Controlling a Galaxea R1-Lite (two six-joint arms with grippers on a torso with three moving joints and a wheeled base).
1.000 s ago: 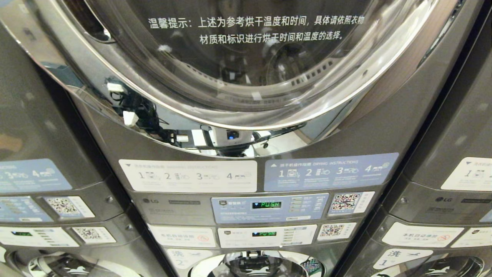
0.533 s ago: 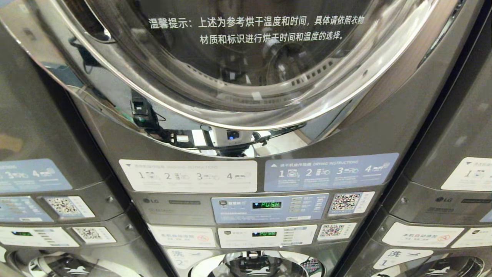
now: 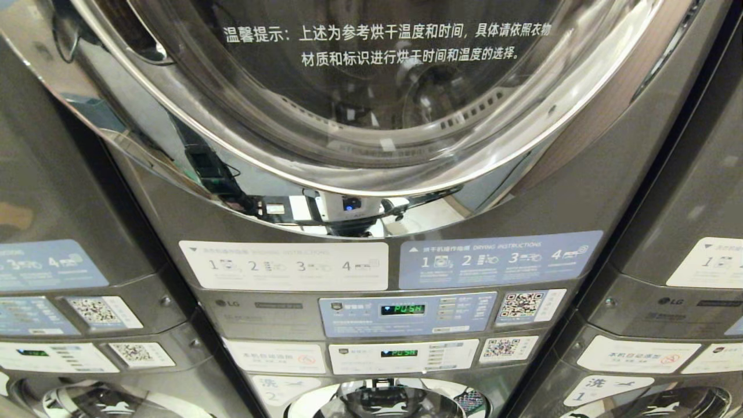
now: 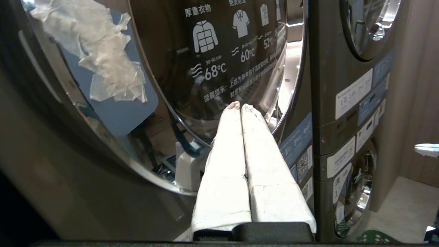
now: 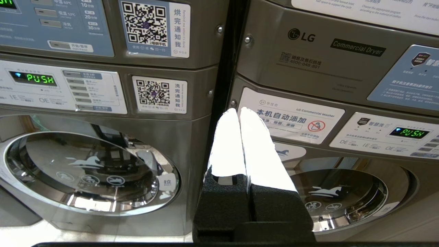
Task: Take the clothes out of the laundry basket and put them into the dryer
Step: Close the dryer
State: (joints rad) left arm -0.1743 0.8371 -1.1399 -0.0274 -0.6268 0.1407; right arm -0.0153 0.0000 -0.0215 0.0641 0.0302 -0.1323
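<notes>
The dryer door (image 3: pixel 371 98) fills the top of the head view, closed, its chrome rim (image 3: pixel 174 154) curving down above the control panel (image 3: pixel 406 313); neither arm shows there directly. In the left wrist view the left gripper (image 4: pixel 237 106), its fingers pressed together and empty, points at the door glass near its lower rim. The right gripper (image 5: pixel 236 111), likewise closed on nothing, hangs before the dark seam (image 5: pixel 223 85) between two stacked machines. Only a green perforated scrap of the laundry basket (image 4: pixel 372 237) shows, cut off at the frame corner on the floor; its contents are hidden.
</notes>
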